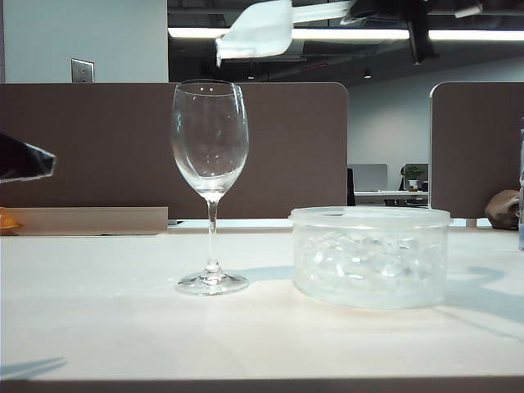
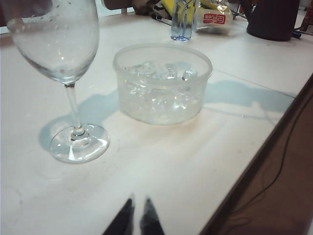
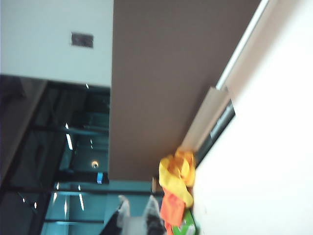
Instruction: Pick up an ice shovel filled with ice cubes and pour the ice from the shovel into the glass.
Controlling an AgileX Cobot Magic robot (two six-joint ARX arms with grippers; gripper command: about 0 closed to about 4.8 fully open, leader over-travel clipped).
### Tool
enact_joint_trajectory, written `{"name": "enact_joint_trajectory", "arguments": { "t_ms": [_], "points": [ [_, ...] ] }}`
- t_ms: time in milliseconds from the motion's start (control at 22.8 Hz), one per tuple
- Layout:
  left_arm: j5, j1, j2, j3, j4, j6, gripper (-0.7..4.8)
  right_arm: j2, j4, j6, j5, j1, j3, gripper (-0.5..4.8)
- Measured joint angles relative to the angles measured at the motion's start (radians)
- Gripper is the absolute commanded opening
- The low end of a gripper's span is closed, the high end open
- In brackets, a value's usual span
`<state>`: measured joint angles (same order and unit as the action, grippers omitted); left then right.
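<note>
The glass stands upright and empty on the white table, to the left of the tub. Just above its rim, a little to the right, hangs the frosted ice shovel. My right gripper is shut on its handle at the top edge of the exterior view. In the right wrist view the right gripper pinches the whitish handle. Whether the trough holds ice cannot be seen. Ice cubes fill the tub. My left gripper hovers shut near the table's edge, pointing toward the glass.
The round translucent tub sits right of the glass, and it appears again as the tub in the left wrist view. A water bottle, a snack packet and a dark object stand at the far side. The table edge drops off.
</note>
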<state>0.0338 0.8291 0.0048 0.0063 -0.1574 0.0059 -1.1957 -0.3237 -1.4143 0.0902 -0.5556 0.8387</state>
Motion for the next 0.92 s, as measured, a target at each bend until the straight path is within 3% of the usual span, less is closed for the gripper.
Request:
{"name": "enact_joint_trajectory", "arguments": {
  "t_ms": [921],
  "points": [
    [0.000,0.000,0.000,0.000,0.000,0.000,0.29,0.000,0.085,0.030,0.003,0.000,0.015,-0.06]
  ]
}}
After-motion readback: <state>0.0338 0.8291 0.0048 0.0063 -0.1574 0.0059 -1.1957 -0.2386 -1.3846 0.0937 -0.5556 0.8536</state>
